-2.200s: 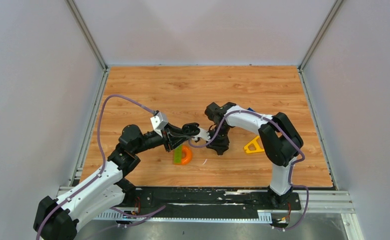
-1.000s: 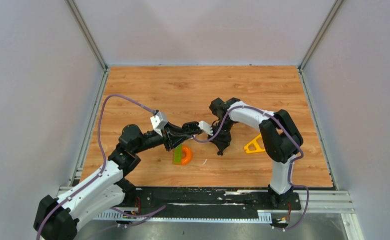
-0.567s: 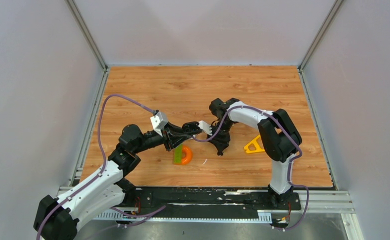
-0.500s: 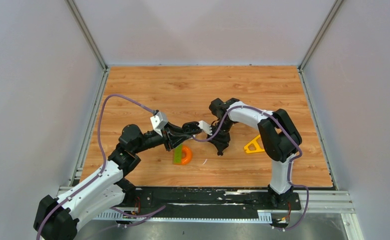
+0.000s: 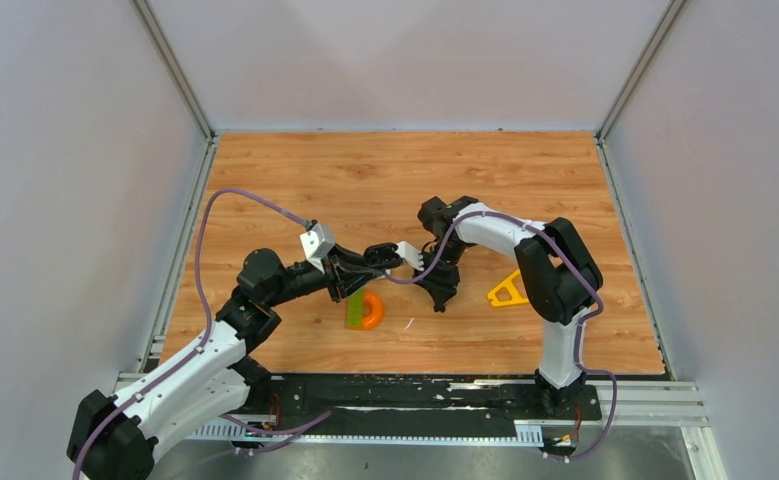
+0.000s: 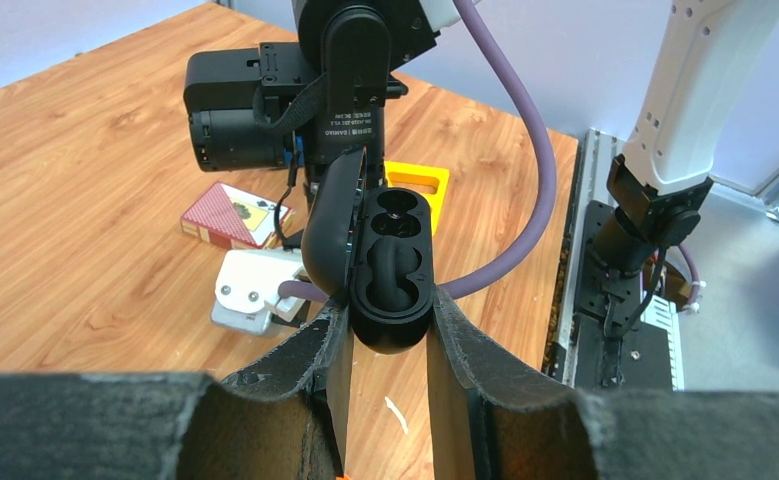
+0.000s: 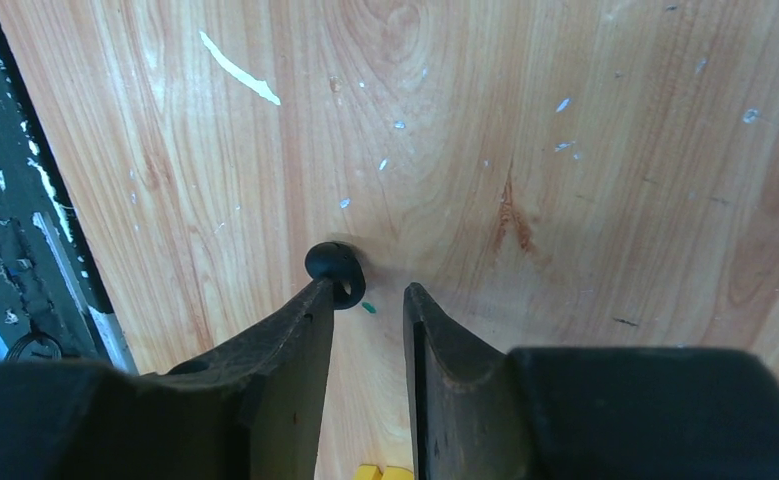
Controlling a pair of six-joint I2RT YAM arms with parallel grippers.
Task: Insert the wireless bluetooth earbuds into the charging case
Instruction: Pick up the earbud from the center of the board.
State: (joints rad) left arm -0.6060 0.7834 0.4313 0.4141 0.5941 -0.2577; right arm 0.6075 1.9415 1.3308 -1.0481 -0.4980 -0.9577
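Table (image 5: 365, 180): wood grain, scuffed under the right hand.

Risks, biggest item down:
- Left hand (image 6: 387, 306) is clamped on the black charging case (image 6: 393, 262). Lid is open and the case is held off the table. The fingers pinch only the rounded near end. I judge a downward push during insertion could pivot the case or squeeze it out.
- Right hand (image 7: 370, 292) points down at the table, fingers a narrow gap apart with nothing between them.
- One black earbud (image 7: 331, 264) lies on the table touching one fingertip, outside the gap. Closing from here would catch air and likely knock it away, and it looks round enough to roll. I'd shift the hand sideways to straddle it first.
- White sliver (image 7: 240, 68) lies well beyond the fingertips. It is debris, not a bud.

Views:
- Only the right wrist view shows the earbud and its contact with the finger. From overhead it is hidden under the hand.
- Only the left wrist view shows the case wells. The near well looks filled by an earbud; the far well I cannot tell.
- The overhead and left wrist views show that the two hands are near each other but apart.
- No other loose earbuds found in any view.
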